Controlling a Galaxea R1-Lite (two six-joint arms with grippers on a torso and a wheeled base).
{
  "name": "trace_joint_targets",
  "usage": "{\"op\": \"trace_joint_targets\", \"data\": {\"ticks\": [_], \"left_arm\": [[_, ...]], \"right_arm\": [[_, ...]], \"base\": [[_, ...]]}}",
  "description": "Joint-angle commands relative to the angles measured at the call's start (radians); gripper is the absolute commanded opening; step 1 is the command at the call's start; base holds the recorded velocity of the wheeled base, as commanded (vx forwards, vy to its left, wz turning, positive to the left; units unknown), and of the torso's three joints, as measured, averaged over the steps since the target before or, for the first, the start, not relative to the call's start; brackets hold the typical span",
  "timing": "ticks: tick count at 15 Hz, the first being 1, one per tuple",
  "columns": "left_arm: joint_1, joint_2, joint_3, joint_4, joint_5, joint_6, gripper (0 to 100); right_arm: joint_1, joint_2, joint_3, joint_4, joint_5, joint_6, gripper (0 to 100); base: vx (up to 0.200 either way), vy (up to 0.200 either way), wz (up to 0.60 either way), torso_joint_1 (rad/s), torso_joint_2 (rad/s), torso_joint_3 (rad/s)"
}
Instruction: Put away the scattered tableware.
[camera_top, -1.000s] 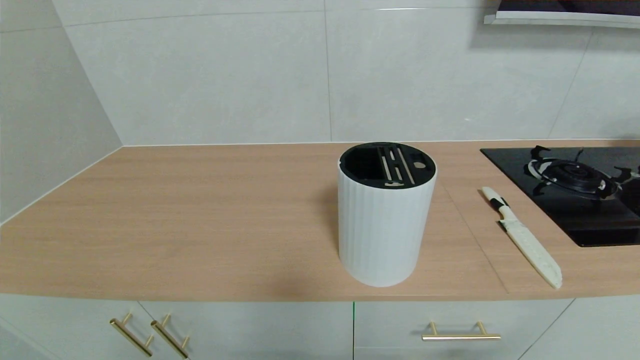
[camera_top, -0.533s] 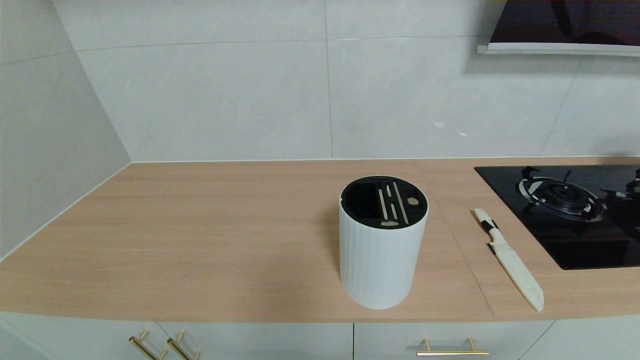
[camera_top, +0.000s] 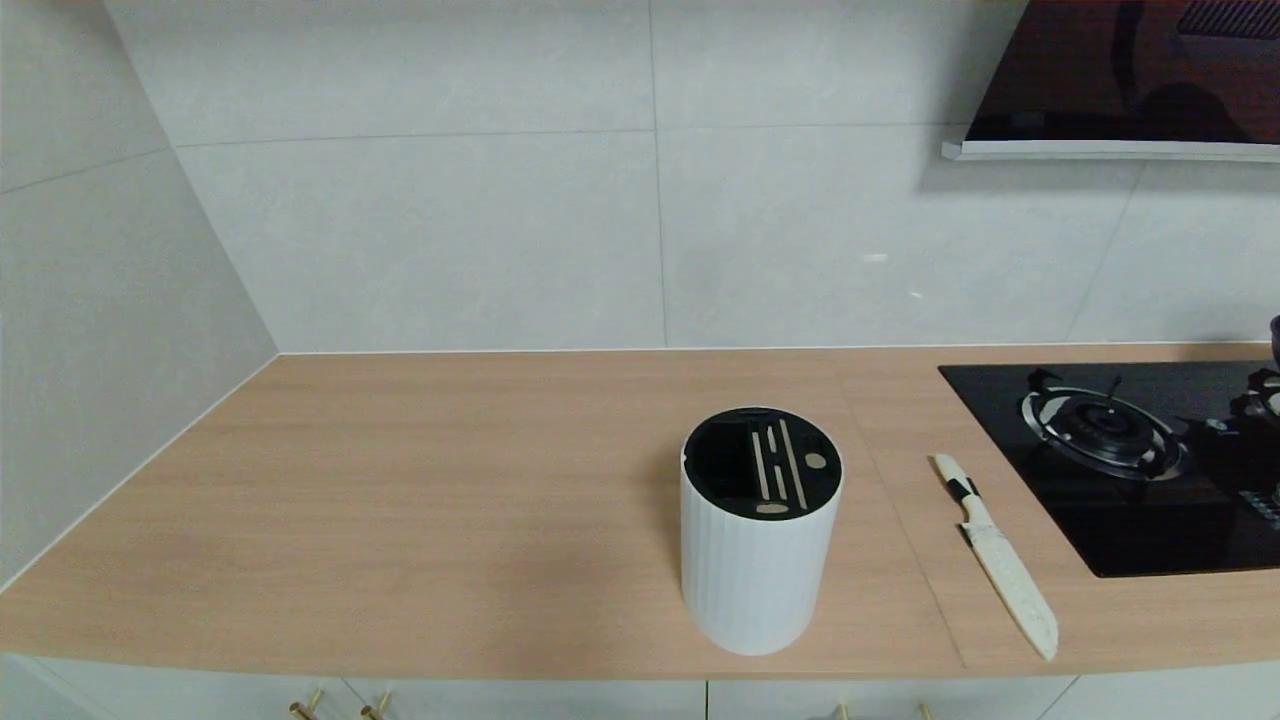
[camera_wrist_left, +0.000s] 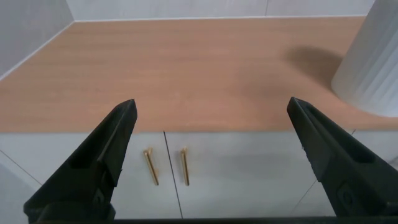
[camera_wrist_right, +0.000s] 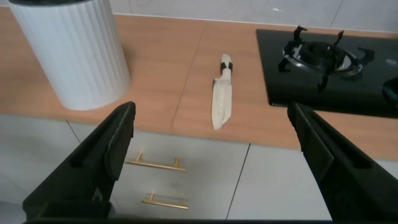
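A white ribbed cylindrical holder (camera_top: 760, 530) with a black slotted top stands near the front of the wooden counter (camera_top: 450, 500); it also shows as the holder (camera_wrist_right: 71, 53) and holder (camera_wrist_left: 372, 62) in the wrist views. A cream knife (camera_top: 993, 553) with a black band on its handle lies flat to the holder's right, blade toward the front edge; the knife (camera_wrist_right: 222, 90) is also in the right wrist view. My left gripper (camera_wrist_left: 211, 155) hangs open in front of the cabinet doors, left of the holder. My right gripper (camera_wrist_right: 211, 158) hangs open below the counter edge, before the knife.
A black gas hob (camera_top: 1120, 460) with burner grates sits at the counter's right. A range hood (camera_top: 1120, 90) hangs above it. Tiled walls close the back and left. Cabinet doors with gold handles (camera_wrist_right: 155, 165) lie under the counter. The counter's left half is bare wood.
The head camera has risen and tilted up: the whole scene slid down and shrank, with more wall and hood showing. Holder and knife have kept their places on the counter.
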Motion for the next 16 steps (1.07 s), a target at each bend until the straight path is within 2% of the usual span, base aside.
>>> {"op": "trace_joint_targets", "data": {"ticks": [1, 7, 10, 16], "left_arm": [[0.0, 0.0, 0.0, 0.0, 0.0, 0.0, 100], [0.0, 0.0, 0.0, 0.0, 0.0, 0.0, 100], [0.0, 0.0, 0.0, 0.0, 0.0, 0.0, 100], [0.0, 0.0, 0.0, 0.0, 0.0, -0.002, 100]], "right_arm": [[0.0, 0.001, 0.0, 0.0, 0.001, -0.002, 100], [0.0, 0.001, 0.0, 0.0, 0.001, -0.002, 100], [0.0, 0.001, 0.0, 0.0, 0.001, 0.0, 100], [0.0, 0.001, 0.0, 0.0, 0.001, -0.003, 100]], "base": [[0.0, 0.0, 0.0, 0.193, -0.37, -0.193], [0.0, 0.0, 0.0, 0.026, -0.05, -0.024], [0.0, 0.0, -0.6, 0.004, 0.0, 0.001], [0.0, 0.0, 0.0, 0.0, 0.0, 0.0]]}}
